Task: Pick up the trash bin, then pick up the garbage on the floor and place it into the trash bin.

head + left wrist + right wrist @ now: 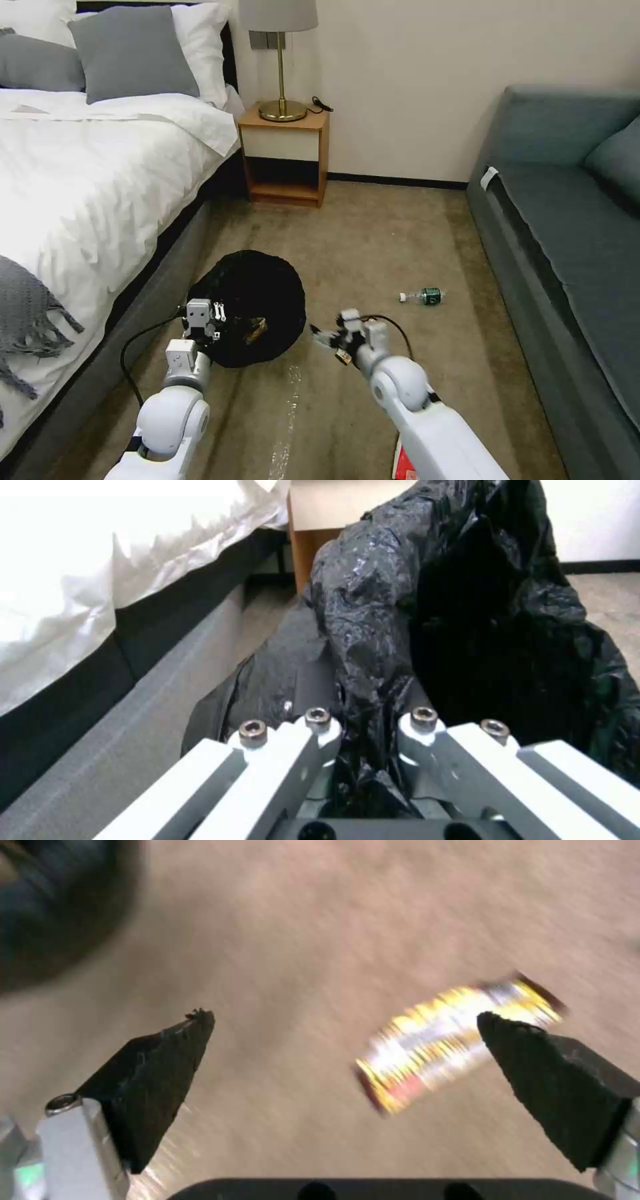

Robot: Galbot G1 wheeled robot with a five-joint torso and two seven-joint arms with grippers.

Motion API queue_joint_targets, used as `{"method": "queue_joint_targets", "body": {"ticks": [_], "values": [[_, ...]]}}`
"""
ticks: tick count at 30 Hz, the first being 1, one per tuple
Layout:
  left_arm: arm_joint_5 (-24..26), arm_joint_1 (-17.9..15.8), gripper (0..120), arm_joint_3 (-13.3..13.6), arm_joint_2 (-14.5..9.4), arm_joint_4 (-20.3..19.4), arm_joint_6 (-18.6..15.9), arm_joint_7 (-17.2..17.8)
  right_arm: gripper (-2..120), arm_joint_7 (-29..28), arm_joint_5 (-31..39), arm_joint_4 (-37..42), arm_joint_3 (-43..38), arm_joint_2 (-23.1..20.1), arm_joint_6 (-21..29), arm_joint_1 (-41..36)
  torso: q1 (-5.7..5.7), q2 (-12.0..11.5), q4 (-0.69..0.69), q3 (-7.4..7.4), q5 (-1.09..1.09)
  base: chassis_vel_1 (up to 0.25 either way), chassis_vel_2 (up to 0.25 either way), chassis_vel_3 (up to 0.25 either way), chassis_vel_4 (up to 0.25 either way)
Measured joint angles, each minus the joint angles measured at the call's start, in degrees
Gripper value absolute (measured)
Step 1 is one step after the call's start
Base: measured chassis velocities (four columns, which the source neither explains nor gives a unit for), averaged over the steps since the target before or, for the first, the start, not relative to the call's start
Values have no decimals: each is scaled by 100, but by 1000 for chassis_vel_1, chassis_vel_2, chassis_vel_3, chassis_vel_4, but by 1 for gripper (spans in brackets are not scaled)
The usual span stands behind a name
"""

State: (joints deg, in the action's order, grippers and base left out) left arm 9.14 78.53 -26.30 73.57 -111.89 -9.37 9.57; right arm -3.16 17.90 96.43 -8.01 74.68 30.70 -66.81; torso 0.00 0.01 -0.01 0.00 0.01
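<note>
The trash bin [257, 307] shows as a round mass of crinkled, glossy black plastic bag, its dark mouth turned toward the camera, beside the grey base of the bed [100, 200] on the beige carpet floor [373, 247]. The left claw [208, 319] sits at the bin's near rim, and in the left wrist view its fingers [313, 730] are pinched narrow on a fold of the black bag [373, 630].

A yellow-black snack wrapper [453, 1035] appears blurred in the right wrist view, lying on the floor, partly hidden behind the right-hand pad [553, 1080] of the right claw [328, 341], whose pads stand wide apart over the carpet. This claw hangs just beside the bin.

A small clear bottle [423, 296] with a green label lies on the carpet, well apart from both claws, nearer the grey sofa [567, 220].
</note>
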Motion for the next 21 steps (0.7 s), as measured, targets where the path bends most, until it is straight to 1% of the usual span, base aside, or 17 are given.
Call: {"method": "queue_joint_targets", "body": {"ticks": [3,4,11,18,21], "values": [[-15,29,5,6,-7,-7,10,1,100,-5,-184,37,-119,-87,108,-205,0,0,0,0,0,0,0,0,0],[-30,69,5,19,-10,-36,16,1,100,-97,-262,66,-203,-149,275,-378,0,0,0,0,0,0,0,0,0],[-24,193,5,28,-9,-159,17,2,100,-449,-559,26,-341,-304,475,-901,0,0,0,0,0,0,0,0,0],[-47,248,5,20,-30,-186,17,12,100,-756,-577,175,-444,-488,744,-1255,0,0,0,0,-1,0,0,0,0],[-37,263,5,1,-116,-211,10,27,100,-889,-586,219,-483,-607,769,-1509,0,0,0,0,-1,0,0,0,0]]}}
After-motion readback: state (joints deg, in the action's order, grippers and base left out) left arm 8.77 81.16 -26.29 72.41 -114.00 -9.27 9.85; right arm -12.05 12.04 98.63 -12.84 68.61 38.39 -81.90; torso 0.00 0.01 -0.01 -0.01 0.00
